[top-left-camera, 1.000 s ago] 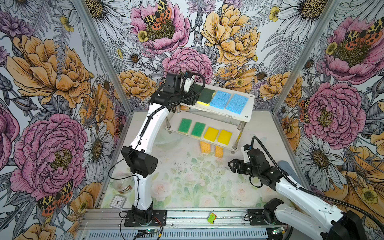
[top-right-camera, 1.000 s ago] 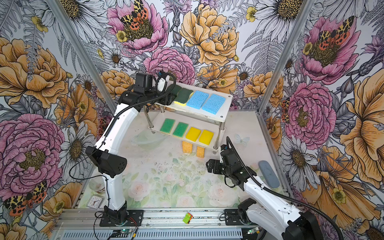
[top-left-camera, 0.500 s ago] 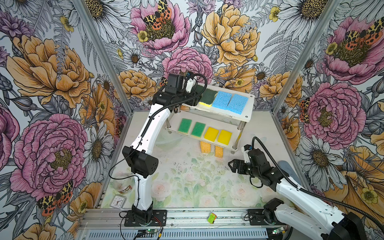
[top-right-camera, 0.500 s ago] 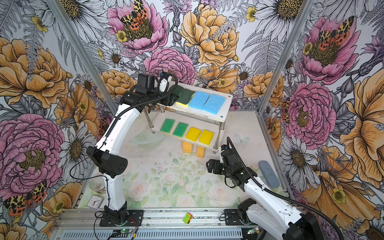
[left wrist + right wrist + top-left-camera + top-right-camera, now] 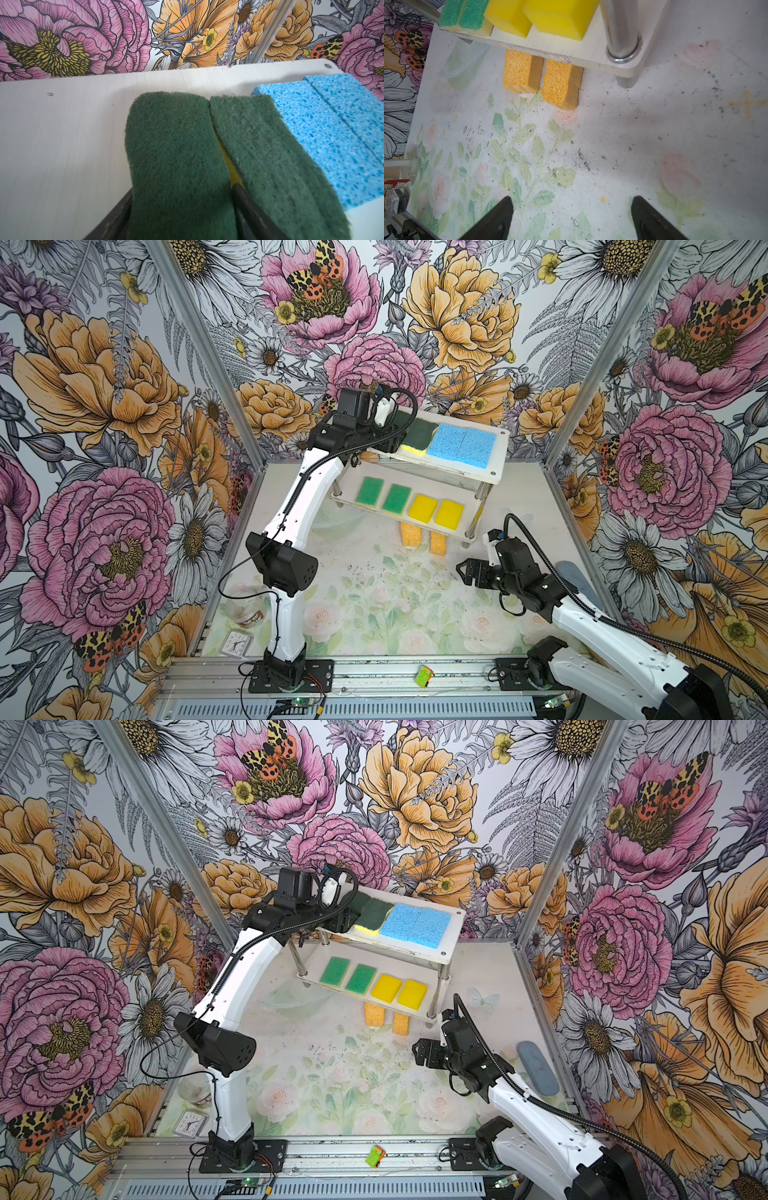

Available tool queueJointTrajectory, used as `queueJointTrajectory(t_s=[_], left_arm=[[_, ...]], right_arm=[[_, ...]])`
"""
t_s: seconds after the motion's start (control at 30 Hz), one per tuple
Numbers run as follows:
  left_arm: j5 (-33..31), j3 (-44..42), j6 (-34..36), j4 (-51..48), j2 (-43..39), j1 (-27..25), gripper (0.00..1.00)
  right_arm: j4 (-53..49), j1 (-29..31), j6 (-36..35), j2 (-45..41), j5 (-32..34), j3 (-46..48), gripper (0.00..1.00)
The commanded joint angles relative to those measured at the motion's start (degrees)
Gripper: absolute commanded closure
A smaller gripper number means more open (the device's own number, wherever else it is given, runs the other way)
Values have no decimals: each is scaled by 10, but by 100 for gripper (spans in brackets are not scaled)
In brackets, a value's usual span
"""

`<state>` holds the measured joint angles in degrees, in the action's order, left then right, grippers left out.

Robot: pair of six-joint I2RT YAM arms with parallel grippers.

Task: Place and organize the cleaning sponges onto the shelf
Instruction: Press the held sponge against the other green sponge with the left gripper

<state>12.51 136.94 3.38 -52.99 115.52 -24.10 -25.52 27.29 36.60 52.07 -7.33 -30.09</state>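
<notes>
Task looks nearly done: 8 of 10 sponges sit on the shelf, upper centre in both top views. Top board, l-to-r in frame: 2 dark-green wavy sponges, then the light blue pair, side by side & touching. Lower board: green-topped pair at frame left, yellow pair next to them, all flat in a neat row. Left to do, as I judge it: let go of the sponge in hand, then deal w/ the orange pair. These lie on the table w/ their far ends tucked under the lower board's front edge, so not on a board yet. In the left wrist view bare board shows beside the held sponge, so there may be room up top. Left claw: approx half spread, pinching the held dark-green sponge across its width. Its black fingers show either side of the sponge at the bottom of that view. One finger is wedged btwn it & the second dark-green sponge, the two lying edge to edge. The held one lies flat at top-board level; can't tell if it's fully set down. Right claw: spread wide, empty, touching nothing. It hangs low over the table, right of centre in both top views, aimed toward the orange pair but well apart from them.
</notes>
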Motion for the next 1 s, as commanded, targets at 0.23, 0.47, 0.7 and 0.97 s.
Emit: queueJointTrajectory(t_s=[0.23, 0.47, 0.7, 0.97], left_arm=[[5, -8, -15, 2, 7, -10, 31], [10, -10, -22, 2, 4, -12, 31], [6, -4, -31, 2, 6, -12, 30], [-14, -3, -32, 2, -5, -12, 26]], right_arm=[[1, -4, 8, -7, 6, 8, 9], [1, -4, 8, -7, 7, 8, 9], [1, -4, 7, -7, 7, 8, 8], [1, -4, 7, -6, 6, 8, 8]])
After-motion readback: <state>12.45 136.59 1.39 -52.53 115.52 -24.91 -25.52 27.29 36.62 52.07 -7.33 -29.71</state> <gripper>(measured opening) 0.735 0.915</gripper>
